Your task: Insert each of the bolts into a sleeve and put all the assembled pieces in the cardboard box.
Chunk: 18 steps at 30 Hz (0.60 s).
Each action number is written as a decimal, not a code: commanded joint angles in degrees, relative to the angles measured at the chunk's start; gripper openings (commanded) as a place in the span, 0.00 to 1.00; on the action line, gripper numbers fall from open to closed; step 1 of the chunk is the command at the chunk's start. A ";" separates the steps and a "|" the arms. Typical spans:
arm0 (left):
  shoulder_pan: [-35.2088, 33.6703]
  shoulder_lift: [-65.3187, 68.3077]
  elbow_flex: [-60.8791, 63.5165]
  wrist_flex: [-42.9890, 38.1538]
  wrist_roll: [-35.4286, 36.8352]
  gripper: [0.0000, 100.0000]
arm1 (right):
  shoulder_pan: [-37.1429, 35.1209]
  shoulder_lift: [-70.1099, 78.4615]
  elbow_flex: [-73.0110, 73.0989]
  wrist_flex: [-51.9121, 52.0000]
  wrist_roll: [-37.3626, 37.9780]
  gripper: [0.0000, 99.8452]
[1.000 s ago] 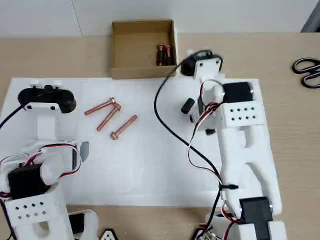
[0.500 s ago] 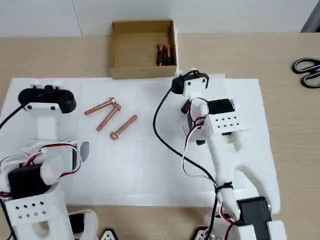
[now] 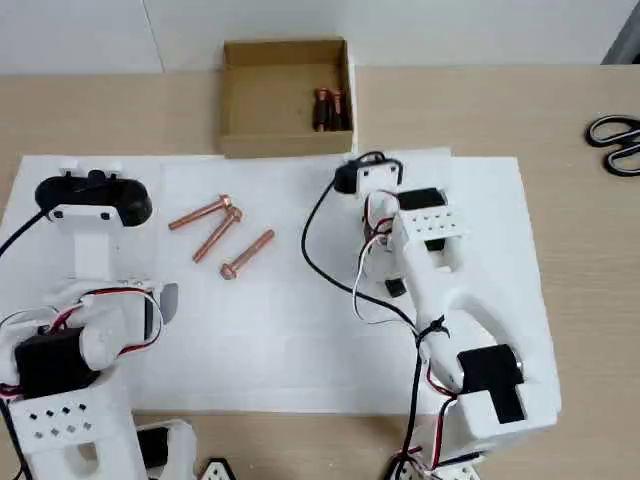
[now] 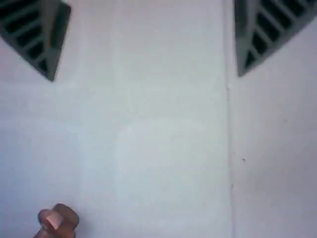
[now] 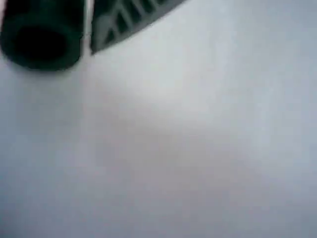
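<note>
Beyond left fingers (image 4: 37, 34), copper bolt (image 4: 58, 220)

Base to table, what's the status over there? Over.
Left gripper open over white mat. Black cylindrical sleeve at right gripper. Three copper bolts loose on mat; two finished pieces in brown cardboard box. Black scissors well aside.

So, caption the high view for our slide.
Three loose bolts lie on the white sheet; assembled pieces sit in the cardboard box.
</note>
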 commanded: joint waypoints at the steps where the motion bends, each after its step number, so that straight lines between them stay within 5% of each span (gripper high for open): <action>1: 0.18 -0.70 -0.22 -0.62 -0.35 0.22 | 0.13 -0.22 -4.31 1.80 -0.70 0.18; 18: 0.18 -0.70 -0.22 -0.62 -0.44 0.22 | -0.13 0.48 -5.36 4.00 -0.26 0.18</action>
